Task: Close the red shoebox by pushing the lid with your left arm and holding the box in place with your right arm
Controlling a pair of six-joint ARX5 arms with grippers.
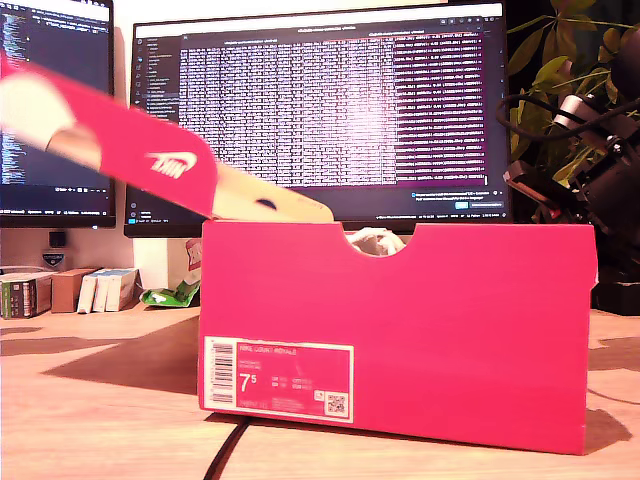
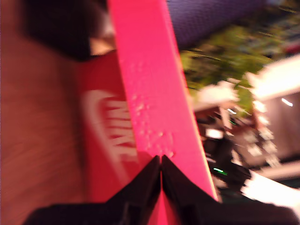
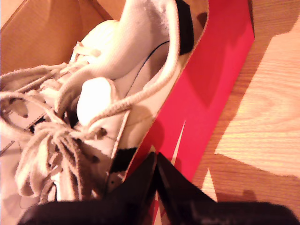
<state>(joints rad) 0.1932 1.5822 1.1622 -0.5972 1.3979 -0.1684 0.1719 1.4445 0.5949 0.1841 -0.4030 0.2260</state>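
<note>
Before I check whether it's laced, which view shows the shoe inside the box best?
The second wrist view: the white shoe and its laces fill the open shoebox. The exterior view shows only a pale scrap at the box's notch; the first wrist view shows none of it.

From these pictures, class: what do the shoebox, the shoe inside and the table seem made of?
Shoebox: likely cardboard, glossy pink-red outside, plain brown ribbed inside.
Shoe: white, perhaps leather or synthetic, with woven fabric laces.
Table: wood grain, possibly laminate.
</note>
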